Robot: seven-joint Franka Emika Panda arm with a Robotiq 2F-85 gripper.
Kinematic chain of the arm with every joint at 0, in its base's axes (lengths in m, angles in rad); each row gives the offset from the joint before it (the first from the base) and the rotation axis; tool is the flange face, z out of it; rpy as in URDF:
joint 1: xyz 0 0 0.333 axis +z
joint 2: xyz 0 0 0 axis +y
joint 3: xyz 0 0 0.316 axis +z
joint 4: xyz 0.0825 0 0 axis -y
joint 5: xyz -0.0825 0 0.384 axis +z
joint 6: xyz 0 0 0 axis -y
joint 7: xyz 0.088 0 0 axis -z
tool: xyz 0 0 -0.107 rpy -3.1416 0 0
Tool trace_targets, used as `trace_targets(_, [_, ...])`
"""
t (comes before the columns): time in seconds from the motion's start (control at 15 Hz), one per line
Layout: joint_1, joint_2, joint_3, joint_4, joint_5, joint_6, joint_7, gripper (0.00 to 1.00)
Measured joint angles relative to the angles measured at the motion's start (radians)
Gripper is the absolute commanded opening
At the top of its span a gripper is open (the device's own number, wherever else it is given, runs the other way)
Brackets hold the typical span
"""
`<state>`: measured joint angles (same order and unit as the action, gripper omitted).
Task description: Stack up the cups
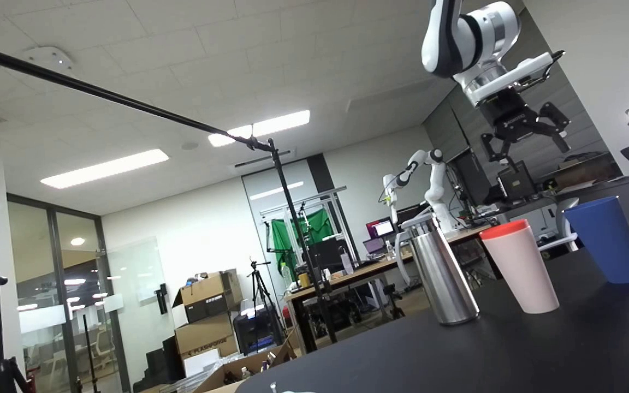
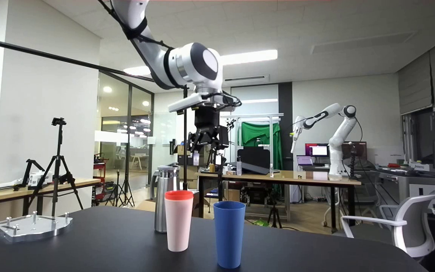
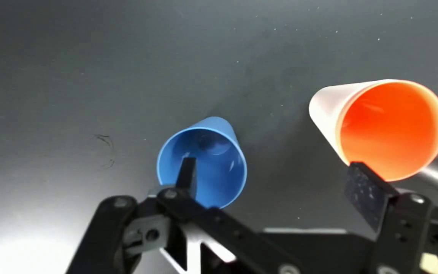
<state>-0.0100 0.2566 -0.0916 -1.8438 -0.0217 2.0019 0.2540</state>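
One red cup (image 2: 179, 195), rim protruding, nested in one white cup (image 2: 178, 228); one blue cup (image 2: 229, 234), tapered, upright. One steel flask (image 2: 161, 207). One tool (image 3: 274, 171), jaws spread.

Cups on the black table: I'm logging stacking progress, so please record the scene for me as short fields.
Stacked: red cup inside white cup, red rim showing on top
Not yet stacked: blue cup, upright, apart from the white cup
Tool: open, holding nothing, above the table
Also present: steel flask, upright
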Motion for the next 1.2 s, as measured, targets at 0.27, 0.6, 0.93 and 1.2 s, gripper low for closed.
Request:
trace_targets(0.27, [-0.075, -0.036, -0.032, -0.062, 0.005, 0.041, -0.08, 1.0])
trace_targets(0.6, [-0.138, -0.012, -0.051, -0.149, 0.034, 0.208, -0.142, 1.0])
trace_targets(0.93, [-0.143, 0.055, -0.049, -0.191, 0.052, 0.362, -0.154, 1.0])
trace_targets(1.2, [-0.143, 0.092, -0.048, -0.192, 0.059, 0.43, -0.158, 0.97])
